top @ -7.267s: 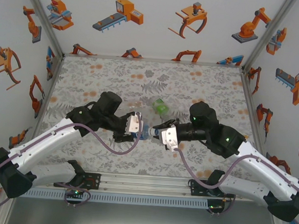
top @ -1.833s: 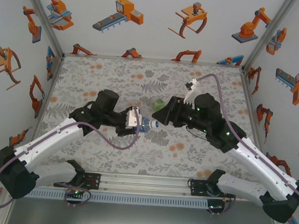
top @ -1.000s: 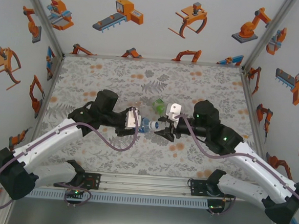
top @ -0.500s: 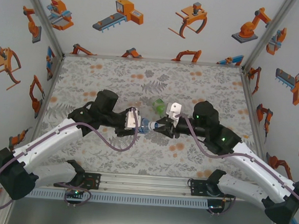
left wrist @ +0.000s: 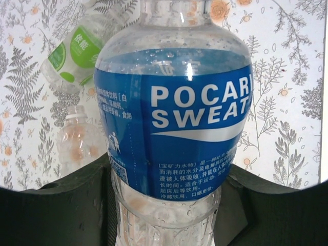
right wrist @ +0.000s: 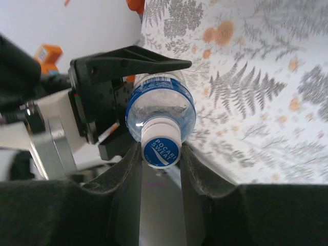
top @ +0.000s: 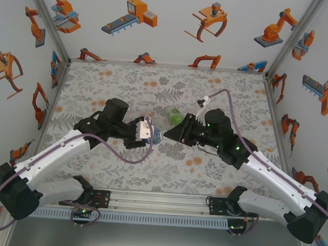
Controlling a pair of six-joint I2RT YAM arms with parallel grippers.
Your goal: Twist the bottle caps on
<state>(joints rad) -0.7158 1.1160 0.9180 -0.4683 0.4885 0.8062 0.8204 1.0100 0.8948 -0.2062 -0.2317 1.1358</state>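
Centre of the overhead view: the left end effector (top: pixel 148 134) grips the blue-label Pocari Sweat bottle (left wrist: pixel 174 118) on its side, steadying it so the right end effector (right wrist: pixel 160 163), clenched on its white cap (right wrist: pixel 160 149), can screw it down.

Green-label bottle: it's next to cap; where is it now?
In the top view the green-label bottle lies near the middle of the table, behind the blue-label bottle; the left wrist view shows it upper left, the plain bottle nearest.
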